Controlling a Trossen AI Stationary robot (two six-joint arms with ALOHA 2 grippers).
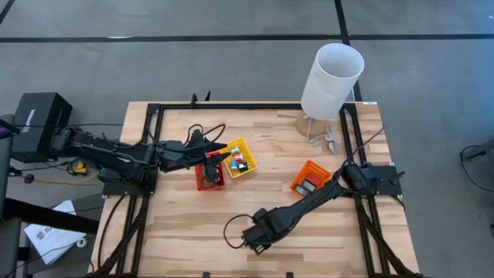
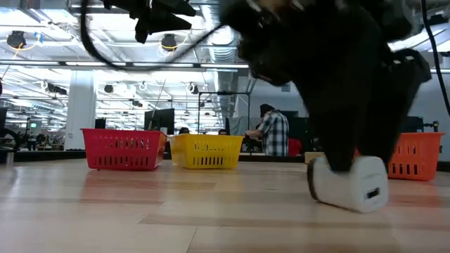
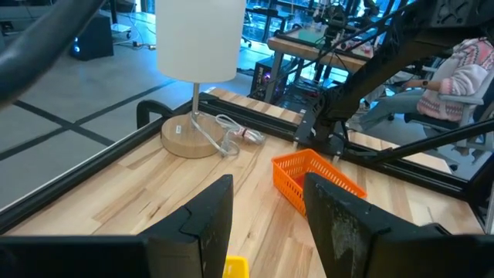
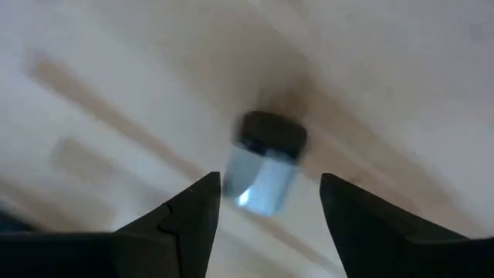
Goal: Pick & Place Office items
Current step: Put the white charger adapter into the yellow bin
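Observation:
A small white block with a black end [image 4: 262, 166] lies on the wooden table near its front edge, seen in the low view as a white block [image 2: 349, 184]. My right gripper [image 4: 270, 205] points down over it, open, with one finger on each side of the block. My left gripper [image 3: 268, 224] hangs level and open above the red tray [image 1: 210, 176] and yellow tray [image 1: 239, 157], with nothing between its fingers. Small coloured items lie in the yellow tray. My right gripper comes at the white block from above, pointing down, with the block resting on the table. In the low view a dark finger [image 2: 342, 158] stands in front of the block's top, and I cannot tell whether it touches.
An orange tray [image 1: 310, 179] holding a few items sits right of centre. A tall white cylinder on a wooden foot [image 1: 332, 79] with a loose cable stands at the far right. A black frame [image 1: 231, 106] borders the table. People show in the room behind.

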